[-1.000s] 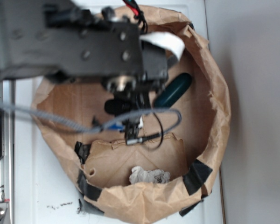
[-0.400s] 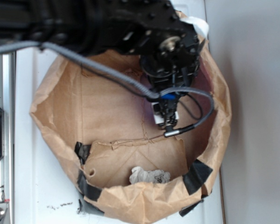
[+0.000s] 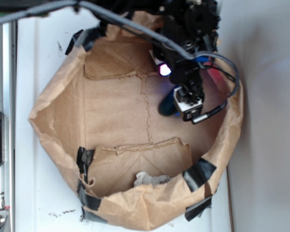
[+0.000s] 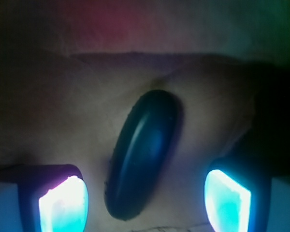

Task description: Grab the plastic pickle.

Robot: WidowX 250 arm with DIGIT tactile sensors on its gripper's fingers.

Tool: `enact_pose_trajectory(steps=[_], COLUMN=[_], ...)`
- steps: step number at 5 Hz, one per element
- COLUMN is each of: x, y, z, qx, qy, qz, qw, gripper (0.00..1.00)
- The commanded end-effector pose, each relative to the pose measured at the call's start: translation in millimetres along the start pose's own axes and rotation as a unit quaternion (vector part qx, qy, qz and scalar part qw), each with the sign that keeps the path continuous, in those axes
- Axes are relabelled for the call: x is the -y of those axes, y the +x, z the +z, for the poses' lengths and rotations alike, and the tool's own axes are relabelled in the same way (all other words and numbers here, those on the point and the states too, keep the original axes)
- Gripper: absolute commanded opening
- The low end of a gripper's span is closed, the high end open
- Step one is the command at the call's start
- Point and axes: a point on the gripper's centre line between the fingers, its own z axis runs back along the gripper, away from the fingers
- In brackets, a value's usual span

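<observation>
The plastic pickle (image 4: 142, 154) is a dark teal oblong capsule lying on the brown paper floor, nearly upright in the wrist view. My gripper (image 4: 145, 203) is open, its two glowing fingertips (image 4: 63, 205) standing wide on either side of the pickle's near end without touching it. In the exterior view only a small dark end of the pickle (image 3: 165, 107) shows beside the gripper (image 3: 183, 104), which reaches down into the right side of the paper bag (image 3: 53, 104); the rest of the pickle is hidden by the arm.
The brown paper bag's wall (image 3: 234, 116) stands close to the right of the gripper. A crumpled white paper wad (image 3: 150, 179) lies at the bag's front edge. Black tape patches (image 3: 199, 174) hold the rim. A metal rail (image 3: 0, 145) runs along the left.
The arm has swung away from the bag's middle to the upper right and lowered over the pickle, which it now mostly covers. The bag's floor is uncovered.
</observation>
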Motion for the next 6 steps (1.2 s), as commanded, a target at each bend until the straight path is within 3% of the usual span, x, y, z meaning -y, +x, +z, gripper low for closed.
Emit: enact_pose_trajectory(steps=[1, 3, 4, 6], x=[-14, -6, -8, -17], y=[23, 27, 22, 11], z=[1, -29, -31, -28], qx=[0.037, 0.025, 0.030, 0.045], qy=[0.025, 0.061, 0.070, 0.078], qz=[0.022, 0.005, 0.007, 0.016], qw=[0.999, 0.998, 0.997, 0.996], gripper=[1.00, 1.00, 0.00, 0.00])
